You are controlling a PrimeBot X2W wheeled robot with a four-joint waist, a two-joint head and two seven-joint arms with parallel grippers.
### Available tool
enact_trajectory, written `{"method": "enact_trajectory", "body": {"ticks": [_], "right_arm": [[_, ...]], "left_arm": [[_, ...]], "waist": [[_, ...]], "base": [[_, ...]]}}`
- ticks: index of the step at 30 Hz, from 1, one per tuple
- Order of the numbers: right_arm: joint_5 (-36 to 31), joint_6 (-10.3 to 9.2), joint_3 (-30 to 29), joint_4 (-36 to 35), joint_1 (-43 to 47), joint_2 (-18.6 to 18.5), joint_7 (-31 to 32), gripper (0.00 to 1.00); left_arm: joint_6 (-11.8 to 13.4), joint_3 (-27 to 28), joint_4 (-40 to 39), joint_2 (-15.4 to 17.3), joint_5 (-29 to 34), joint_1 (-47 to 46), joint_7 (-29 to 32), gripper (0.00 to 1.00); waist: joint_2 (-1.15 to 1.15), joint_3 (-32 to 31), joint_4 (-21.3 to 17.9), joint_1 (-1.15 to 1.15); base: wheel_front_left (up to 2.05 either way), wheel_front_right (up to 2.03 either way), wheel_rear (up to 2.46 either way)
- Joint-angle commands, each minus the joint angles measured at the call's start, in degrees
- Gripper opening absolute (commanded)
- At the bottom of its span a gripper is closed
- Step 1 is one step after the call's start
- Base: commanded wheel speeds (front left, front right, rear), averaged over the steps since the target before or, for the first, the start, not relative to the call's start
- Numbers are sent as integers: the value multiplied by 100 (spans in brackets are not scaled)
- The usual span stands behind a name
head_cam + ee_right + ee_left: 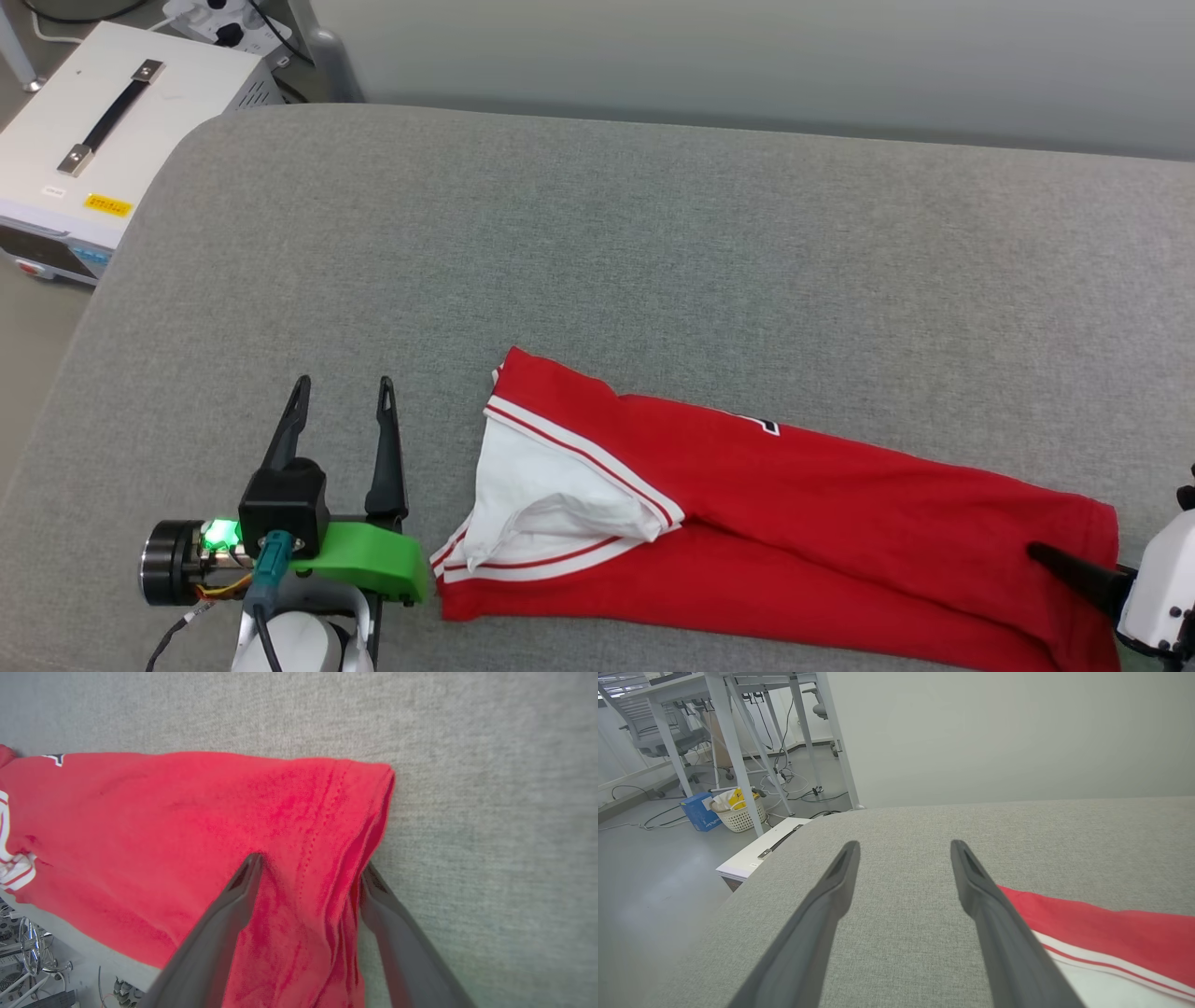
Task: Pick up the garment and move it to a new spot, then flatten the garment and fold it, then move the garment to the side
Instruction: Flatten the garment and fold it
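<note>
The garment (794,504) lies as a long folded strip near the front edge of the grey table (653,233). Left gripper (343,383): jaws apart, empty, beside the sleeve end. Right gripper (310,861): jaws apart, straddling the hem, apparently to pinch it

You have a grey fabric-covered surface (653,233) in front of you, woven and even, with a rounded far left corner. One thing lies on it: the garment (794,504), red, folded lengthwise into a long band. It sits close to the near edge and runs from about the middle towards the right edge. Its white sleeve (551,504), with red-and-white striped trim, lies on top at the left end. The hem (1106,560) is at the right end. A scrap of black lettering (764,425) shows along the band's far edge.
</note>
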Motion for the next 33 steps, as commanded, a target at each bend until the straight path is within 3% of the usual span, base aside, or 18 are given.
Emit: {"method": "enact_trajectory", "body": {"ticks": [1, 12, 13, 15, 24, 33], "right_arm": [[-44, -4, 187, 77, -16, 177, 43, 100], [40, -4, 710, -91, -70, 221, -93, 100], [31, -4, 740, -100, -74, 195, -127, 41], [42, -4, 766, -101, -80, 154, -195, 0], [62, -4, 684, 82, -98, -189, -533, 0], [-231, -4, 441, 539, -168, -825, -811, 0]], "left_arm": [[-90, 99, -11, -119, 144, 120, -32, 100], [-553, 726, -91, -756, 866, 463, -32, 100], [-590, 764, -95, -798, 933, 487, -32, 100], [-651, 830, -91, -874, 1030, 525, -32, 100], [-890, 1020, -90, -1088, 1310, 683, -32, 100], [-1071, 1136, -57, -1203, 1456, 849, -32, 100]], "waist": [[0, 24, 52, 0], [0, -26, 130, 0], [0, -34, 127, 0], [0, -48, 123, 0], [0, -208, 86, 0], [0, -401, 53, 0]], "base": [[0, 0, 0], [0, 0, 0], [0, 0, 0], [0, 0, 0], [0, 0, 0], [0, 0, 0]]}}
